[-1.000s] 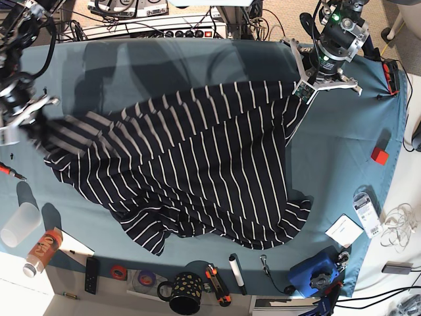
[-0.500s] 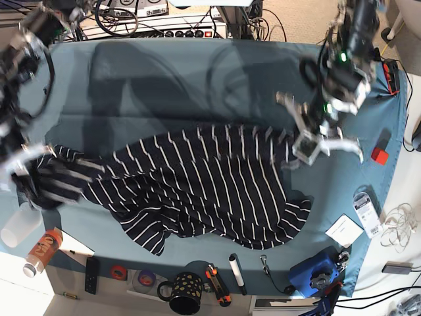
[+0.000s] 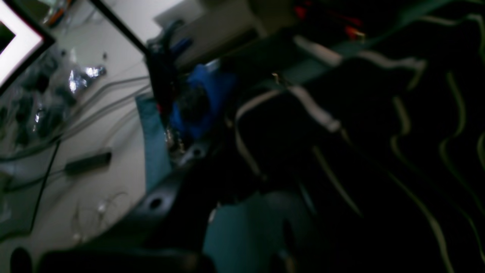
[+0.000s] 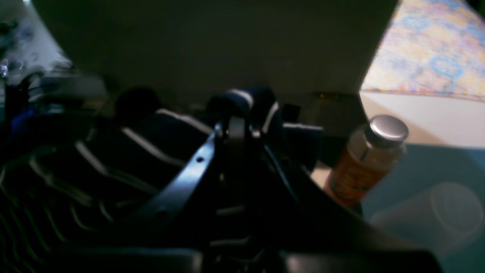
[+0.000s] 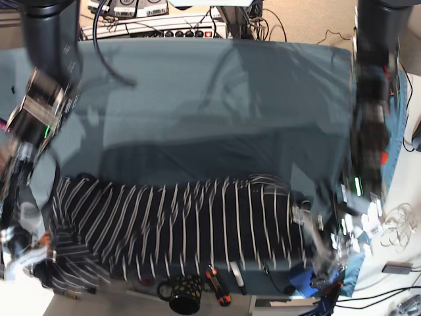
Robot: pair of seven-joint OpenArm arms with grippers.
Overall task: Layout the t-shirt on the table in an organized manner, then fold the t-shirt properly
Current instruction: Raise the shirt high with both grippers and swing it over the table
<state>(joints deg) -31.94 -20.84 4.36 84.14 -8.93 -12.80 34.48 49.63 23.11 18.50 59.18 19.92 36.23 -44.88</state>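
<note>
Both arms are reaching down toward the near edge of the table. The right gripper [image 4: 237, 131] is clamping a fold of the t-shirt [image 5: 191, 227] between closed jaws. The left gripper [image 5: 319, 247] is blurred, its jaws closed.

Robotics lab: cable-strewn equipment rack [image 5: 158, 16] behind cloth-covered table [image 5: 210, 99]

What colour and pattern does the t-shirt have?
The t-shirt is dark navy-black with thin, widely spaced white stripes; the base view shows it best.
</note>
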